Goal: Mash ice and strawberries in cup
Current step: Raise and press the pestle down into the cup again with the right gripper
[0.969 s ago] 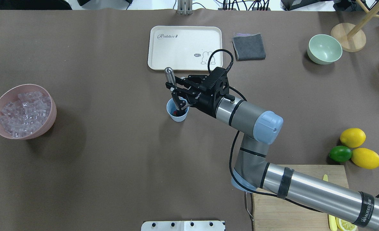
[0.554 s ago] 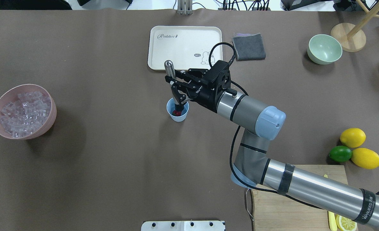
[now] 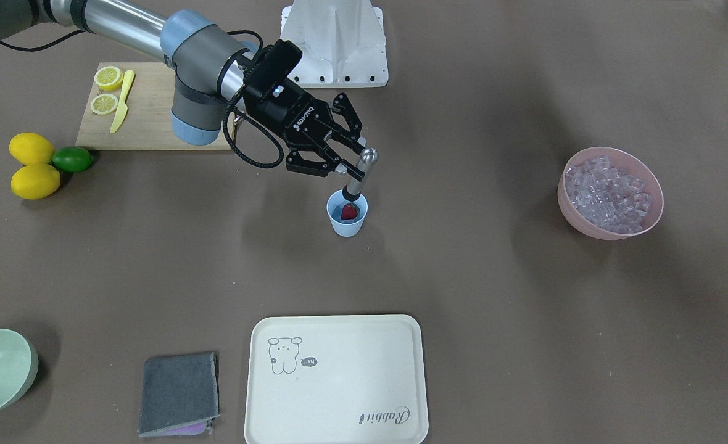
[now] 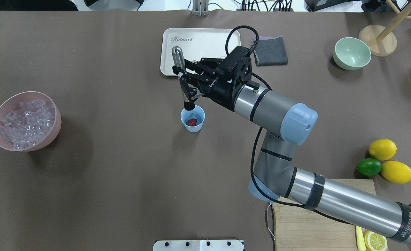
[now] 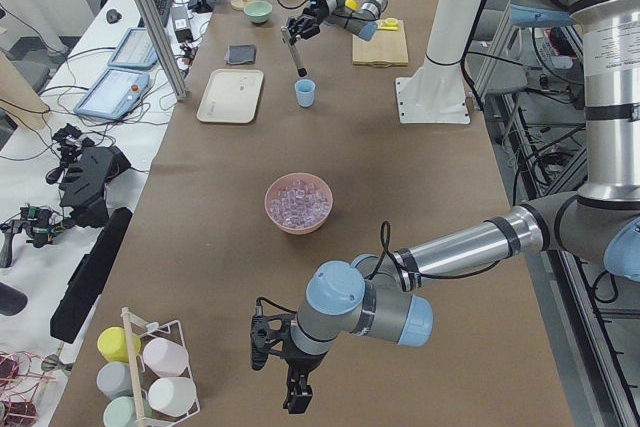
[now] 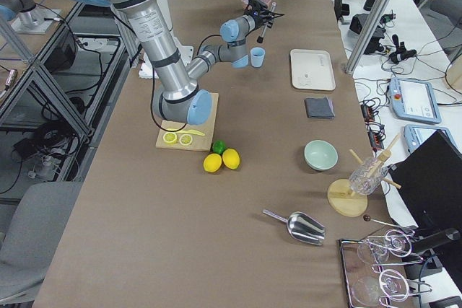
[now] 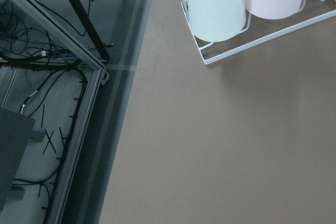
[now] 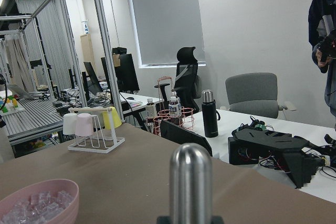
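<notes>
The light-blue cup (image 4: 192,121) stands mid-table with a red strawberry (image 4: 192,122) inside, also seen in the front view as the strawberry (image 3: 350,211) in the cup (image 3: 347,217). A pale clear piece beside it may be ice. My right gripper (image 4: 184,83) is shut on a metal muddler (image 4: 177,57), held tilted, its black tip (image 4: 188,104) just above the cup. More ice (image 4: 26,120) fills the pink bowl (image 4: 54,130) at far left. My left gripper (image 5: 290,372) hangs off the table's near end; it is open.
A cream tray (image 4: 200,50) and a grey cloth (image 4: 270,50) lie behind the cup. A pale green bowl (image 4: 351,53) sits at back right. Lemons and a lime (image 4: 369,167) lie by the cutting board (image 4: 317,230). A wire rack of cups (image 7: 231,9) stands near the left wrist.
My right gripper has lifted the muddler up out of the cup. The strawberry in the cup now shows fully.
</notes>
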### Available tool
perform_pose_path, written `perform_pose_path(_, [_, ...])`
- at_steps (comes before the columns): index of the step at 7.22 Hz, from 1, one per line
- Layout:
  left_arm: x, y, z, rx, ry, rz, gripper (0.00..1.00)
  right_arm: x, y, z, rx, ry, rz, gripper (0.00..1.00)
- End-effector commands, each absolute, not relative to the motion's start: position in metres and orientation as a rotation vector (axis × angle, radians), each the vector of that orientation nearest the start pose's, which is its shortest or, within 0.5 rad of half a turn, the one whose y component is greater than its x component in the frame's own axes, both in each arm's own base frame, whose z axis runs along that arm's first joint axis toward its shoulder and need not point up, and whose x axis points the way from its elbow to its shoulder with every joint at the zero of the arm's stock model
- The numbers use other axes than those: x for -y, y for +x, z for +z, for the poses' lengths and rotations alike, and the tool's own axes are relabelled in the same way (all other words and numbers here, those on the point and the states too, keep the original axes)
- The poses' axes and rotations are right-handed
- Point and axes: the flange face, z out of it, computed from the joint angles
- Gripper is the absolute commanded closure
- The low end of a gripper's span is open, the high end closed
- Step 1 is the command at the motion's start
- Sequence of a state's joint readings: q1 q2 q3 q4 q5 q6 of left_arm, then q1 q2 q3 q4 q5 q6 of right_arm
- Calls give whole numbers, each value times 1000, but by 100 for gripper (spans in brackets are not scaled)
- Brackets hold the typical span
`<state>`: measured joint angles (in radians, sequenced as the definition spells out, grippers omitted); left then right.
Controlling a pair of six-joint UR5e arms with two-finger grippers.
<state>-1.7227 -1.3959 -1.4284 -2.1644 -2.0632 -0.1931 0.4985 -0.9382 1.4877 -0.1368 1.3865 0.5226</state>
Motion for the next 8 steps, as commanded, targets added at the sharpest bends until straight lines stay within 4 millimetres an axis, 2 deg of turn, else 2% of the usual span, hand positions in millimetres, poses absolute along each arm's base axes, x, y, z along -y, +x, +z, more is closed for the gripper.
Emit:
perform_pose_path(1, [399,-148,762,-496,258,-267,2,440,-493,183,1307,1446,-186,100])
perform_pose_path(6, [399,-148,763,-494,259,-268,2,439,-524,207,1274,1394,-214,100])
perform_pose_path(8, [399,-148,762,-494,258,-268,2,440,-527,214,1261,1383,-219,100])
